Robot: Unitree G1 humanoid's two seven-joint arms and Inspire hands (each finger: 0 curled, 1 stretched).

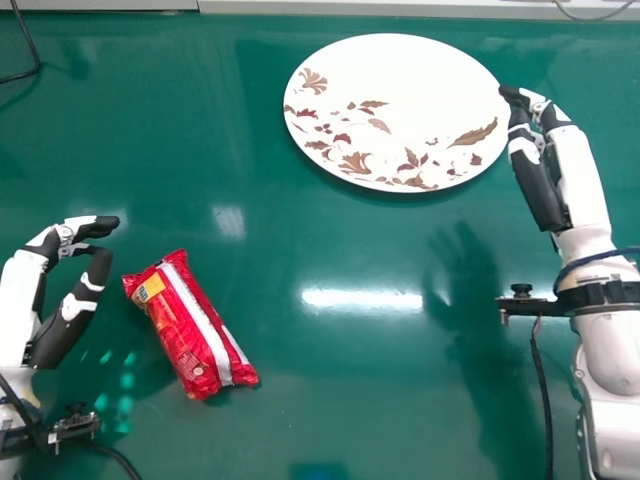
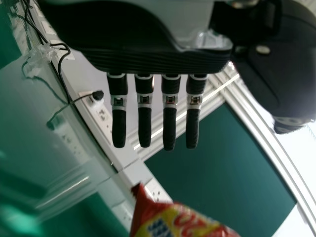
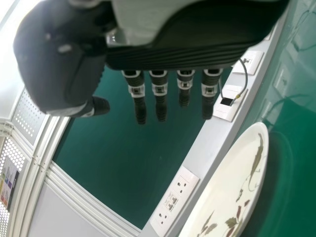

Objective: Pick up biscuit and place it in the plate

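In the head view my left hand [image 1: 66, 290] is at the left, fingers extended, a little left of the red biscuit packet [image 1: 194, 325] and not touching it. The packet lies slanted on the green table. The left wrist view shows the straight fingers of my left hand [image 2: 144, 116] and the red and yellow end of the packet [image 2: 175, 222]. A white plate with a leaf pattern [image 1: 400, 105] lies at the far side. Beside its right edge is my right hand [image 1: 541, 165], fingers extended. In the right wrist view, my right hand [image 3: 159, 94] is open, with the plate [image 3: 232, 185] nearby.
The green table [image 1: 330, 245] stretches between the packet and the plate. A black cable [image 1: 30, 50] lies at the far left corner. Wall sockets [image 3: 175, 197] line a pale strip past the table's edge in the right wrist view.
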